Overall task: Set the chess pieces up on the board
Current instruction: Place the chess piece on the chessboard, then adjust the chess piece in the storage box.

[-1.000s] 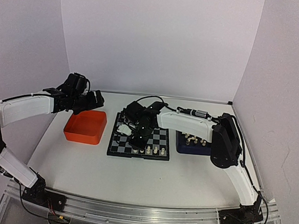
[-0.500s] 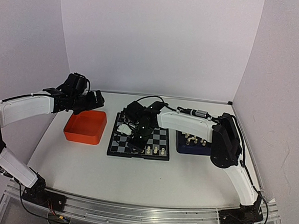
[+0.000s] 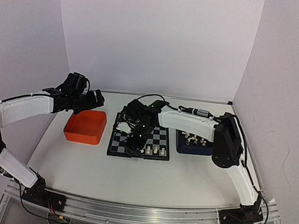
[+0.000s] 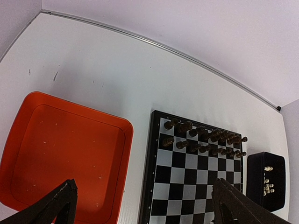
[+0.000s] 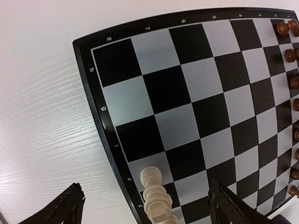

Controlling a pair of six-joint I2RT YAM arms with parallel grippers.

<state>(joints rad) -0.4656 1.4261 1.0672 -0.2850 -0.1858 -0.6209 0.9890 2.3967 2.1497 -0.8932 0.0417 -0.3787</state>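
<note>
Right now the right gripper (image 3: 136, 140) hangs low over the near-left part of the board (image 3: 161, 135). Its fingers (image 5: 65, 207) stand wide apart, gripping nothing. In the right wrist view a cream chess piece (image 5: 152, 179) stands upright on an edge square between them, touching neither, at the head of a short line of cream men along that edge. I judge the wide jaws are meant to leave that piece free, so the arm can lift away without dragging it.

Meanwhile the left gripper (image 3: 95, 101) hovers above the far rim of the orange tray (image 3: 81, 138), also fully spread and empty. I take that as parking it away from the board while the other arm works.

From the top camera I see where the rest of the chess pieces (image 3: 155, 151) are. A few stand on the near row, and more wait in the dark blue tray (image 3: 180, 148) just right of the board. That view cannot show the right fingers, because the wrist covers them; only the wrist camera shows the gap.

The left wrist view adds the black chessmen (image 4: 201, 140), standing in two rows along the far side of the board. In the top view the right arm hides most of them. It also shows no pieces in the orange tray.
</note>
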